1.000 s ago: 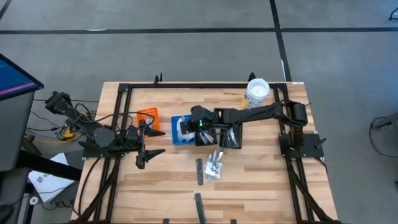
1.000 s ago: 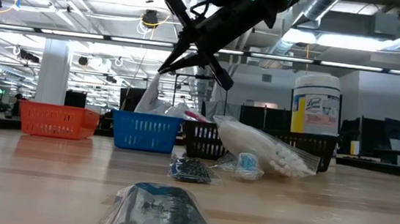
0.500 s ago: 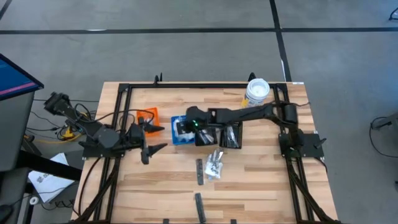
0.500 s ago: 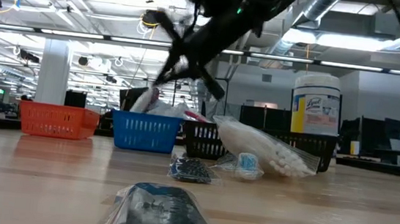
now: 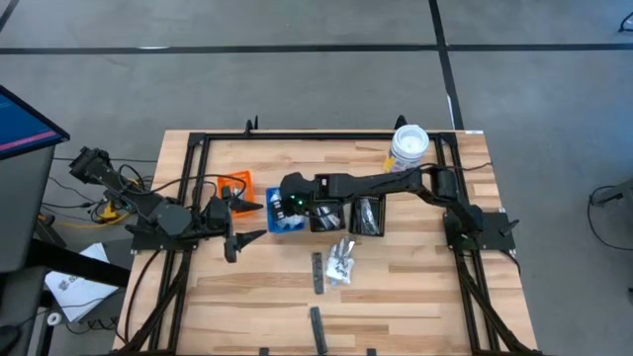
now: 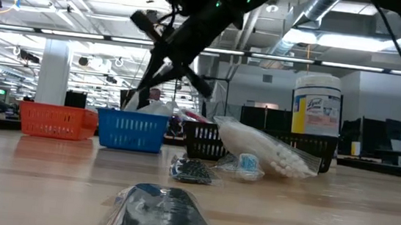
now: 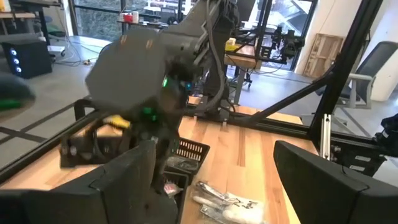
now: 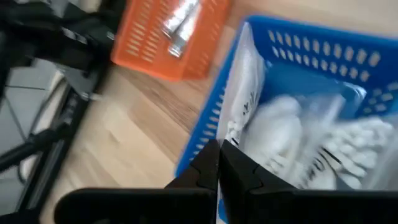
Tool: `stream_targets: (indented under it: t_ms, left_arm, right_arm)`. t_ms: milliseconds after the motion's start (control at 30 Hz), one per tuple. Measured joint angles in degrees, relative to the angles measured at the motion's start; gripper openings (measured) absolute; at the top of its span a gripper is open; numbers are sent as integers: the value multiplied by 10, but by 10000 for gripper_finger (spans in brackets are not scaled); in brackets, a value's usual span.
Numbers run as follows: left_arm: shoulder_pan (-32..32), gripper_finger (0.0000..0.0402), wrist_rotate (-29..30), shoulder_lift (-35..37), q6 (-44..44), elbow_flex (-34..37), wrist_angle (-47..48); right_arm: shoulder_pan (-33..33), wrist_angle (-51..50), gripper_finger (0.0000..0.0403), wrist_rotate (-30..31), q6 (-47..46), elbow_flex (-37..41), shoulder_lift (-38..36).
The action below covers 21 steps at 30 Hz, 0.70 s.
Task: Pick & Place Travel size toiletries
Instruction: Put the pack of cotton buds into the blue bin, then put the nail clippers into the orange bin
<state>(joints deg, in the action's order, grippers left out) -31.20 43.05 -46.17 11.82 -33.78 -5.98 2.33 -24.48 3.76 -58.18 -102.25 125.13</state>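
Counter (image 5: 415, 287): wooden, framed by black rails, carrying four small bins in a row and loose toiletries.

Right arm: reaches across the counter. The right claw (image 8: 219, 167) hangs over the near rim of the blue bin (image 5: 287, 210), fingers pressed together. They appear to pinch the edge of a clear packet (image 8: 245, 118) that trails into the bin, though a firm hold cannot be confirmed.

Left claw (image 5: 235, 220): waits just beside the orange bin (image 5: 235, 185), spread wide and empty.

Risk: if the pinch is only on film, the packet may slip out or catch on the bin's slatted wall. Because the claw hangs at the rim, a release here could drop the packet outside. The light bin could also be dragged if the claw snags it.

Toiletries: white crinkly packets (image 8: 305, 140) fill the blue bin beneath the right claw. A silvery sachet (image 8: 180, 25) lies in the orange bin beyond it. A bag of cotton swabs (image 6: 263, 152) and small dark packets (image 6: 191, 171) lie loose, well apart from both claws.
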Motion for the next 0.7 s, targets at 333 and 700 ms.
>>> stream_targets:
  t_ms: [333,700]
  left_arm:
    - [0,319,0,0,6,0,-1]
    - [0,319,0,0,6,0,2]
  right_arm:
    - [-11,-54,59,5,18,0,-12]
    - [-42,-59,168,19,71,1,-36]
